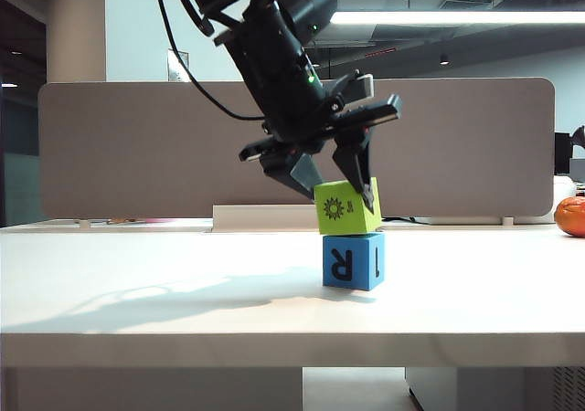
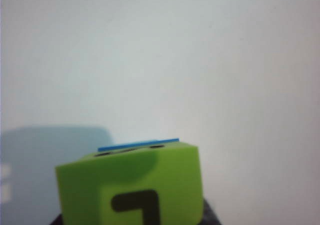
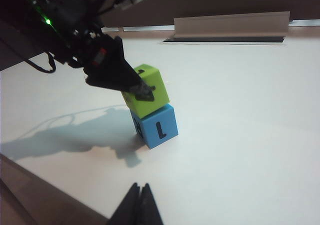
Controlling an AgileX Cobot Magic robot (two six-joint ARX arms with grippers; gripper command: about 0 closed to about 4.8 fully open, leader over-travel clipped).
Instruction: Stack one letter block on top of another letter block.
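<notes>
The lime-green letter block (image 1: pixel 345 208) with a sun symbol is slightly tilted, its underside right at the top face of the blue letter block (image 1: pixel 352 261), which shows "R" and "1". My left gripper (image 1: pixel 340 199) reaches down from the upper left and is shut on the green block, one finger on each side. The left wrist view is filled only in its lower part by the green block (image 2: pixel 132 190), with a blue sliver (image 2: pixel 139 144) of the other block behind it. In the right wrist view both the green block (image 3: pixel 152 77) and the blue block (image 3: pixel 157 127) show. My right gripper (image 3: pixel 140 187) is shut and empty, well away from them.
An orange fruit (image 1: pixel 571 216) lies at the far right edge of the white table (image 1: pixel 137 283). A grey partition (image 1: pixel 137 146) runs along the back. The left arm casts a shadow on the table left of the blocks.
</notes>
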